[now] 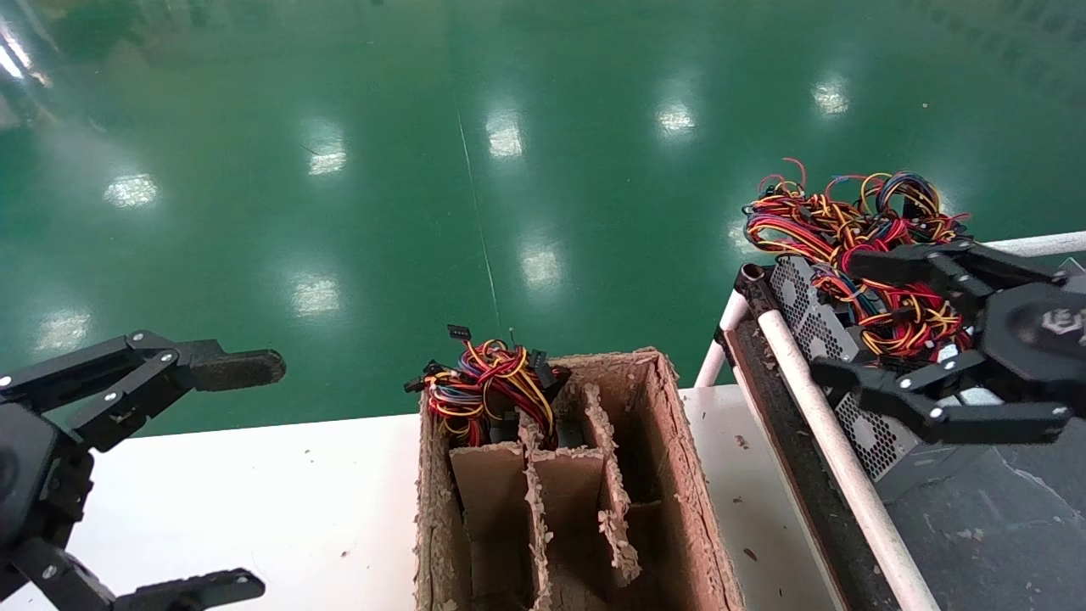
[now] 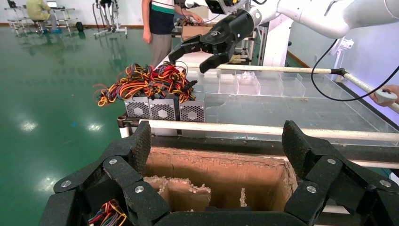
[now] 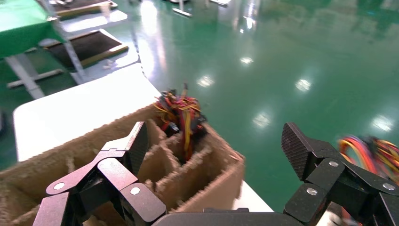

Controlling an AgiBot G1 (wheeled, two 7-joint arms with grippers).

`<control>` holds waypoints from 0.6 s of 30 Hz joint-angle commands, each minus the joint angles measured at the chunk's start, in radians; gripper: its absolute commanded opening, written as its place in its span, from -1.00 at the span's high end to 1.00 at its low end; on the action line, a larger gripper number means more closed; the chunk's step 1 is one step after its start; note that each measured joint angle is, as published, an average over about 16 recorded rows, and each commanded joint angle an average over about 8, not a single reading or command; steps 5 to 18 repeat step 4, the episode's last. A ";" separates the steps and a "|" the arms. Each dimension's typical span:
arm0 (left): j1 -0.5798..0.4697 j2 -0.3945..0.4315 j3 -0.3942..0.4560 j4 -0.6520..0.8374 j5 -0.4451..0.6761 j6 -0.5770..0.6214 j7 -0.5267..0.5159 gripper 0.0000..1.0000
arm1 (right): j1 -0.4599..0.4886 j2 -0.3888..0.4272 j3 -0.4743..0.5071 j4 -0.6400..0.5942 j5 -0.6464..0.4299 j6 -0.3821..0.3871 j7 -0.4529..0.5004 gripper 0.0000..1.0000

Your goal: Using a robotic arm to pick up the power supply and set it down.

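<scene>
Three silver power supplies (image 1: 874, 441) with perforated sides stand in a row at the far end of the dark bench on my right, under a tangle of coloured wires (image 1: 848, 221). The robotic arm (image 2: 306, 12) holds my right gripper (image 1: 840, 318) open just above those wires, with nothing between its fingers. The left wrist view shows the same boxes (image 2: 162, 109) and that gripper (image 2: 193, 54) hanging clear above them. Another power supply with its wire bundle (image 1: 492, 390) sits in the far-left cell of the cardboard box (image 1: 679, 475). My left gripper (image 1: 246, 475) is open and empty at the lower left.
The cardboard box has ragged dividers (image 1: 534, 509) and stands on a white table (image 1: 254, 492). A white rail (image 1: 840, 458) edges the bench. Green floor lies beyond. A person (image 2: 160, 23) stands behind the bench, and a hand (image 2: 383, 94) shows at its far side.
</scene>
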 commanded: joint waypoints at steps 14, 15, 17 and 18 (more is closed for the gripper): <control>0.000 0.000 0.000 0.000 0.000 0.000 0.000 -1.00 | -0.029 -0.021 0.000 0.044 0.029 -0.002 -0.009 -1.00; 0.000 0.000 0.000 0.000 0.000 0.000 0.000 -1.00 | -0.029 -0.021 0.000 0.044 0.029 -0.002 -0.009 -1.00; 0.000 0.000 0.000 0.000 0.000 0.000 0.000 -1.00 | -0.029 -0.021 0.000 0.044 0.029 -0.002 -0.009 -1.00; 0.000 0.000 0.000 0.000 0.000 0.000 0.000 -1.00 | -0.029 -0.021 0.000 0.044 0.029 -0.002 -0.009 -1.00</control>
